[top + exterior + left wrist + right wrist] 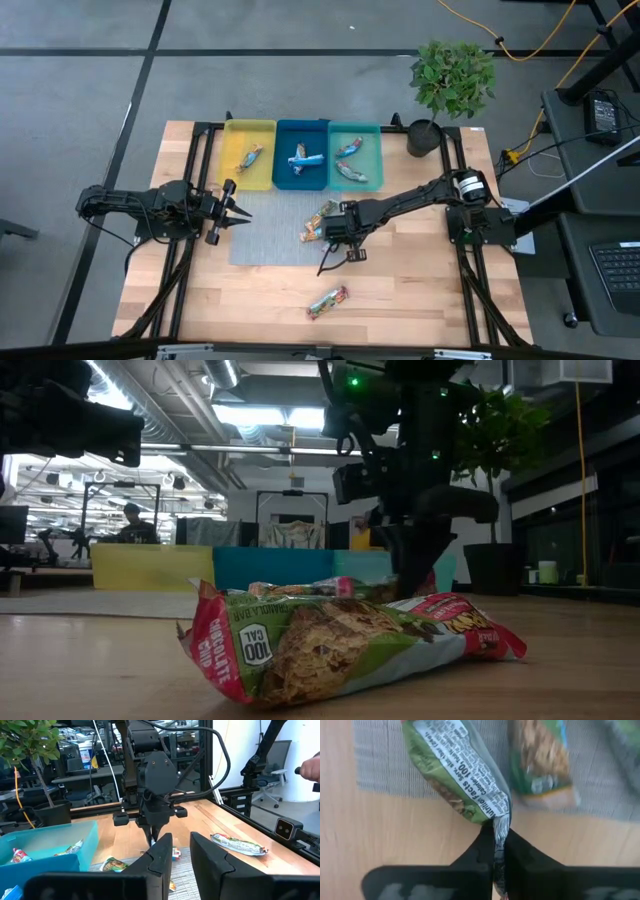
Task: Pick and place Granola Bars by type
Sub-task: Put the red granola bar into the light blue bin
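Note:
Three green-wrapped granola bars (322, 212) (311, 233) are at the grey mat's (265, 235) right edge. A fourth bar (327, 301) lies on the bare wood near the table's near edge and is large in the low view (340, 640). More bars lie in the yellow tray (248, 155), the blue tray (302, 155) and the teal tray (355, 155). My right gripper (499, 845) is shut on one mat bar (455, 770), with the other two bars beside it. My left gripper (181, 852) hovers nearly closed over the mat's left edge (230, 205), touching nothing. My right gripper pinches the flat crimped end seal (500, 827) of the green-wrapped bar between its two fingers, at their free ends. The fingers come from above, along the bar's length. The bar stretches away from the fingers over the mat's edge; whether it is lifted clear I cannot tell.
The three trays stand in a row along the table's far side. A potted plant (452, 80) stands at the far right corner. Bare wood lies between the mat and the near edge. A person's hand (310, 767) shows beyond the table in the left wrist view.

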